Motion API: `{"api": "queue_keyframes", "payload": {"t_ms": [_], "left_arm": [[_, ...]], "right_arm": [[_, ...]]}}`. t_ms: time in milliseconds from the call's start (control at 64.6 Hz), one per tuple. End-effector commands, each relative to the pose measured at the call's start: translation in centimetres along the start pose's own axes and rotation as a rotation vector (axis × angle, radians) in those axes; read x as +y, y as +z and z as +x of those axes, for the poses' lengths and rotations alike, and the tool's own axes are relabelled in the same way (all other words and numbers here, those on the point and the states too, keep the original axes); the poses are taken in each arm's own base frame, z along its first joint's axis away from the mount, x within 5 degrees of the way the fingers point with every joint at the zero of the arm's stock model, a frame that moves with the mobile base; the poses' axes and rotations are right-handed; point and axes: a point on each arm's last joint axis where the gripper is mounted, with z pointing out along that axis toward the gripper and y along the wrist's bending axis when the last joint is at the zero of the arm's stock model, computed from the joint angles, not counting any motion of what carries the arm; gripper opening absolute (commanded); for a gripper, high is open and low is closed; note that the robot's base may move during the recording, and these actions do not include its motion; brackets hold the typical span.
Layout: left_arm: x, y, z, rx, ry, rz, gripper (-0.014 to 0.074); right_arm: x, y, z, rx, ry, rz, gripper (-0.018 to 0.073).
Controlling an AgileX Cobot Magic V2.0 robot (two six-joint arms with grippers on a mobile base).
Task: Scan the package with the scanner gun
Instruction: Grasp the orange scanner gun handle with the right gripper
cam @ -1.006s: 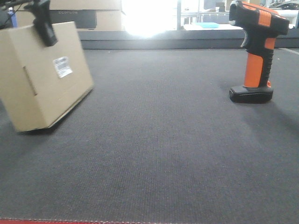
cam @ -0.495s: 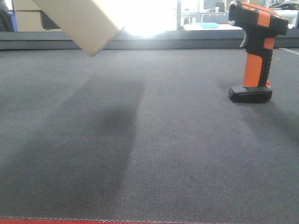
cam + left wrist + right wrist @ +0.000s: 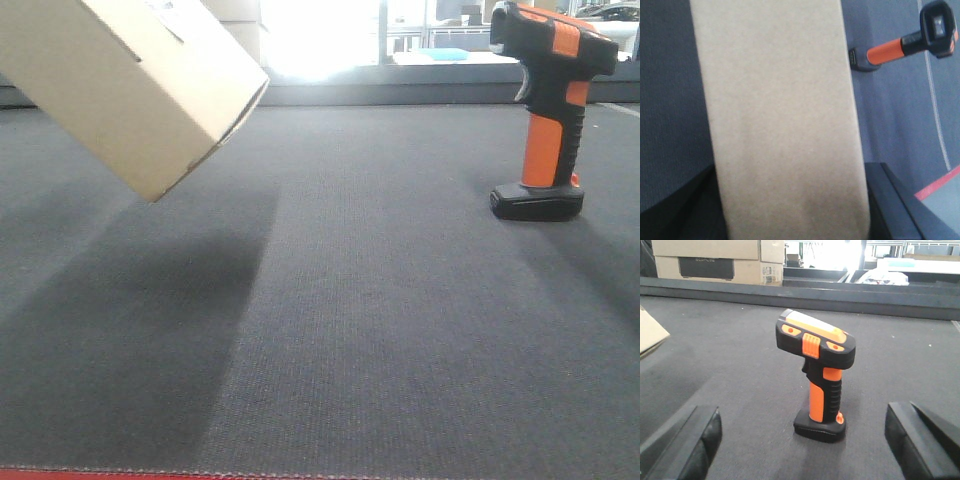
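Note:
The package (image 3: 140, 90), a plain tan cardboard box, hangs tilted in the air at the upper left, casting a shadow on the mat below. In the left wrist view the package (image 3: 780, 125) fills the space between the dark fingers, and my left gripper (image 3: 790, 210) is shut on it. The scanner gun (image 3: 550, 110), black with an orange handle, stands upright on its flat base at the right. My right gripper (image 3: 802, 440) is open and still some way short of the scanner gun (image 3: 820, 375), not touching it. The scanner gun (image 3: 910, 45) also shows beyond the package.
Dark grey mat (image 3: 380, 320) covers the table, with a red strip (image 3: 100, 475) along the near edge. A raised dark ledge (image 3: 400, 92) runs along the back. Wider cardboard boxes (image 3: 715, 262) with a dark panel stand behind it.
The package went from resting on the mat at the left to hanging tilted in the air; since half a second ago it has come lower and nearer. The scanner gun has not moved.

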Motion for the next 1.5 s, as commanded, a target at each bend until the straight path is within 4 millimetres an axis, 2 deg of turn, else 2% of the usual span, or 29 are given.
{"api": "queue_keyframes", "payload": {"t_ms": [0,433,836,1037,1486], "left_arm": [[-0.6,-0.5,-0.1,-0.039,-0.003,0.036,-0.0111],[-0.6,-0.5,-0.1,-0.04,-0.004,0.037,-0.0111],[-0.6,-0.5,-0.3,-0.058,-0.004,0.033,-0.0111],[-0.6,-0.5,-0.3,-0.058,-0.004,0.033,-0.0111],[-0.6,-0.5,-0.4,-0.069,-0.005,0.031,-0.0111]], "right_arm": [[-0.1,1.6,0.3,-0.012,0.033,0.016,0.0568],[-1.0,8.1,2.3,-0.042,0.079,0.104,0.0568],[-1.0,14.0,2.5,-0.016,0.069,0.116,0.0568],[-1.2,16.0,3.2,0.009,0.091,0.14,0.0568],[-1.5,18.7,4.2,0.017,0.109,0.169,0.0568]]}}
